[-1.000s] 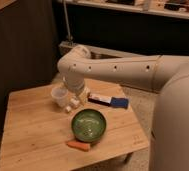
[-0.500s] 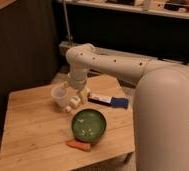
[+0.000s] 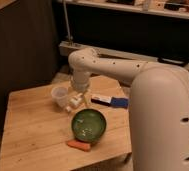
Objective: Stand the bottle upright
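The small white bottle [image 3: 70,107] lies on the wooden table [image 3: 33,135], just right of the translucent plastic cup [image 3: 59,95]. It is partly hidden by my gripper. My gripper [image 3: 76,100] points down at the end of the white arm. It is between the cup and the green bowl. I cannot tell whether it touches the bottle.
A green bowl [image 3: 88,125] sits in front of the gripper. An orange carrot-like piece [image 3: 79,145] lies by the table's front edge. A flat blue-and-white box [image 3: 109,101] lies to the right. My large white arm [image 3: 158,105] covers the table's right side.
The arm's upper part has swung closer to the camera and fills more of the right side. The gripper has stayed by the cup and bottle. The table's objects have not moved.
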You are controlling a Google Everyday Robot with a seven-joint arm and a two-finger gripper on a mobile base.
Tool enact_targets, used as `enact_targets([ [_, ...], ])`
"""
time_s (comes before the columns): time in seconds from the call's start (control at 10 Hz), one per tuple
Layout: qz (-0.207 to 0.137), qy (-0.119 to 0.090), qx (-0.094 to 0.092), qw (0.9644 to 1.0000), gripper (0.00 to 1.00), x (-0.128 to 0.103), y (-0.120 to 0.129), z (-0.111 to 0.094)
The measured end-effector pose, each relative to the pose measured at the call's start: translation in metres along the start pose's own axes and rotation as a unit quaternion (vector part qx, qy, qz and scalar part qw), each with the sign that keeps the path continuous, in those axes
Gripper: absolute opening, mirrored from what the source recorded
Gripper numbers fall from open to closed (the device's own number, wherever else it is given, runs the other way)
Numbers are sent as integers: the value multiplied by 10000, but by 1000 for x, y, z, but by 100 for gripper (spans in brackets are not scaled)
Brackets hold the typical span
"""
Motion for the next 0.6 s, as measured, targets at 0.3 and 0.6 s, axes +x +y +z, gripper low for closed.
enact_targets([
  [0.3,-87,86,-181,9998,80,1,-1,17],
  [0.6,-2,81,-22,10000,80,1,-2,19],
])
